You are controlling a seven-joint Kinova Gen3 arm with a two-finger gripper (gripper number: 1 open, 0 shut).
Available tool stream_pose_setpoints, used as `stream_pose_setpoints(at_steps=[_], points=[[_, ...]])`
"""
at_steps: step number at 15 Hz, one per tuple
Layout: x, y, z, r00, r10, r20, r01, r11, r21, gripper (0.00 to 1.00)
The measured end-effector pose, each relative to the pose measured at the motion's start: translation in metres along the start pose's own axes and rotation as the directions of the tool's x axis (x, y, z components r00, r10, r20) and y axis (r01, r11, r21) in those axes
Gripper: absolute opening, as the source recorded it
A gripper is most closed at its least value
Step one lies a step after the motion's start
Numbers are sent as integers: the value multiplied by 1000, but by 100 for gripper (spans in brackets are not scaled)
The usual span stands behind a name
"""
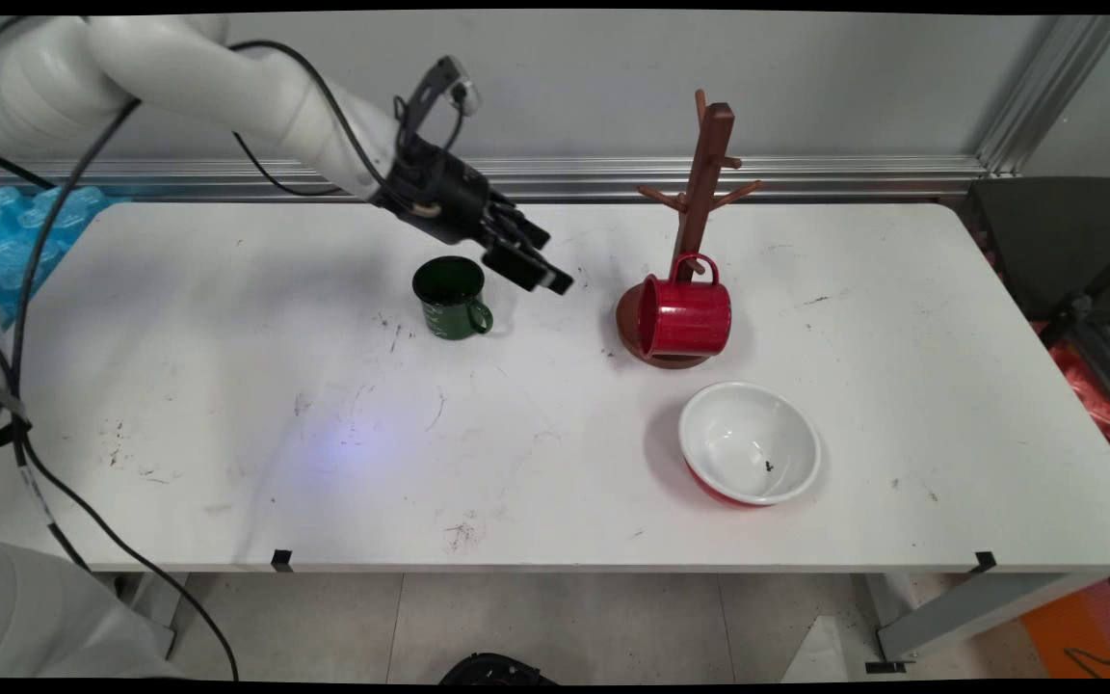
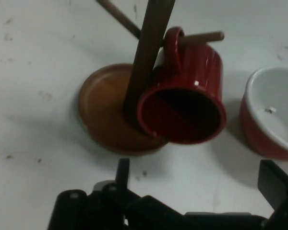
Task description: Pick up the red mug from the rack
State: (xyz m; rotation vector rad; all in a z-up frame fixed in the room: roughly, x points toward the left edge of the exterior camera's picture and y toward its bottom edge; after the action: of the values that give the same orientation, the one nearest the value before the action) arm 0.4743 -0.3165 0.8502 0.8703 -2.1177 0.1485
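- Gripper (image 1: 528, 262) hangs above the desk (image 1: 227, 434), jaws spread and empty, just beside the green mug (image 1: 451, 298).
- Red mug (image 2: 185, 96) hangs by its handle on the wooden mug tree (image 2: 149, 62); white bowl (image 1: 750, 441) nearby.
- Any approach should keep clear of the pegs.

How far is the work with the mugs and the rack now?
Looks done: the red mug hangs by its handle on a peg of the wooden rack. In hand: nothing; the gripper is open and empty, beside the green mug. Possibly left: the green mug stands upright on the table, not on the rack.
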Motion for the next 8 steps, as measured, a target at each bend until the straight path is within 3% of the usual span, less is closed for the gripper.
stream_pose_setpoints(at_steps=[8], points=[[-1,13,51,995,-78,-67,76,997,-34,100]])
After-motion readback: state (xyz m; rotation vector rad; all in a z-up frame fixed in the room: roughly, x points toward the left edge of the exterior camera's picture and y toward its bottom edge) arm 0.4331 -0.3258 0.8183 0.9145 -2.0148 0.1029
